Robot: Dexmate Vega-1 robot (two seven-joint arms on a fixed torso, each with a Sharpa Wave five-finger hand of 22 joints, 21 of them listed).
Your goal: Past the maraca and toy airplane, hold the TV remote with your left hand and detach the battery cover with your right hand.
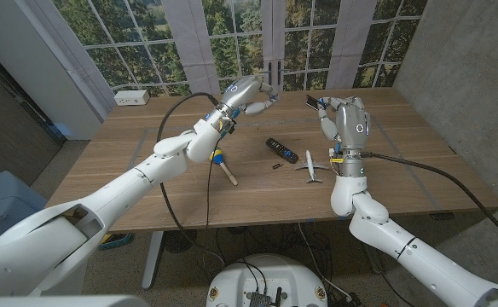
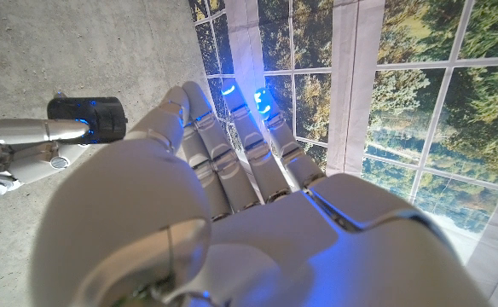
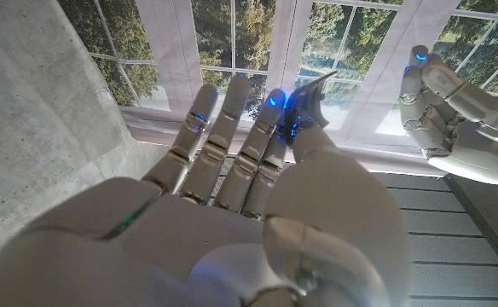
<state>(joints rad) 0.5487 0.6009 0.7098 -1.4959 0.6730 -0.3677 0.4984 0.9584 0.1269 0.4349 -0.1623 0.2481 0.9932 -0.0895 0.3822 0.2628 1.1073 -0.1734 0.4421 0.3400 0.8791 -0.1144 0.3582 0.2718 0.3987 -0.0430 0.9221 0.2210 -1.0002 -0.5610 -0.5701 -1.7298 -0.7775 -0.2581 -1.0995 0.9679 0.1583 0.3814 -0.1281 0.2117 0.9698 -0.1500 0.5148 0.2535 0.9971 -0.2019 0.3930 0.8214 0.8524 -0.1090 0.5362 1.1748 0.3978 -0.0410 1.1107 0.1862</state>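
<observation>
TV remote (image 1: 281,150) lay on the wooden table (image 1: 147,196), dark and angled, near the middle and held by neither robot hand. Just in front of it sat a small dark piece (image 1: 276,166), too small to identify. The toy airplane (image 1: 311,166) rested on the table a little to the remote's right. The maraca (image 1: 222,164) lay to its left, with its wooden handle pointing toward the near edge.

The left robot hand (image 1: 253,92) was raised above the far part of the table, well apart from the remote. Its fingers were close to the thumb and held nothing; in the left wrist view (image 2: 232,196) they reached out nearly straight.

The right robot hand (image 1: 343,115) was lifted above the table's right side, palm upright. It pinched a thin dark battery cover (image 1: 313,102) between thumb and fingers. The right wrist view showed that flat piece (image 3: 313,89) sticking up past the fingertips.

A white power strip (image 1: 132,98) lay at the table's far left edge.
</observation>
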